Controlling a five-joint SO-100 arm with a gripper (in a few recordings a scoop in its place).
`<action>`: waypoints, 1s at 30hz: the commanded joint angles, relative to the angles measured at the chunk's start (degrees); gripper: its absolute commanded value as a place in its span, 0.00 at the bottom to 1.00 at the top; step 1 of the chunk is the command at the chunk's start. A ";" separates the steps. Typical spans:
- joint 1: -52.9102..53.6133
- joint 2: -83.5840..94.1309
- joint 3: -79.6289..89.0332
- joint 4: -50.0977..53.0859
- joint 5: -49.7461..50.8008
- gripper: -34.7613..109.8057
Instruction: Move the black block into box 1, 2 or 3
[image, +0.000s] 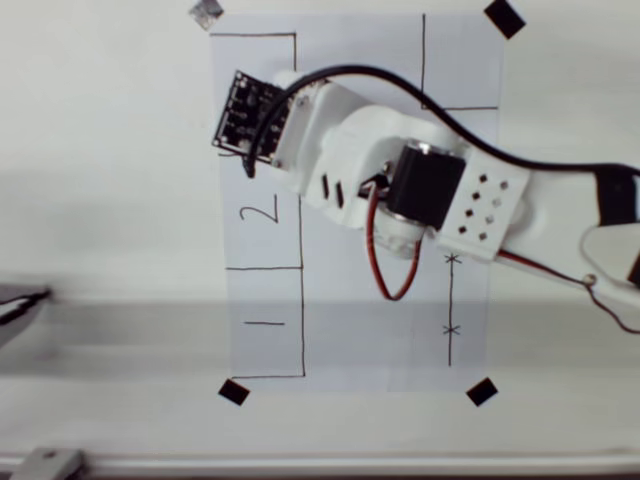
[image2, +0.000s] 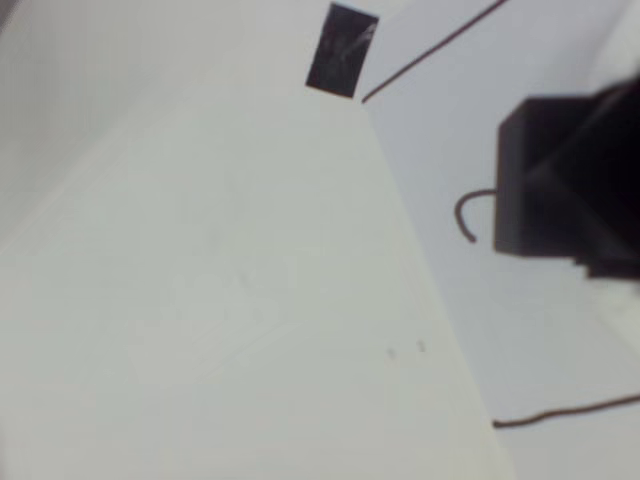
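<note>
White plastic arm (image: 350, 150) here, black motor block, black studded pad at its tip, red and black cables looping.

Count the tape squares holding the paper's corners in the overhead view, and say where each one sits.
4: the top-left tape square, the top-right tape square, the bottom-left tape square and the bottom-right tape square. The arm covers mid-sheet, not the corners.

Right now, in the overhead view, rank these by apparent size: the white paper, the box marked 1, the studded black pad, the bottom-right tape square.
1. white paper
2. box marked 1
3. studded black pad, though it sits on the arm, nearer the camera, so may look oversized
4. bottom-right tape square
</note>
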 joint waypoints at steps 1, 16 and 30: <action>1.32 1.85 -4.04 0.00 0.18 0.24; 1.32 1.58 -4.04 -0.18 0.62 0.37; 0.70 4.48 -1.41 0.09 1.49 0.40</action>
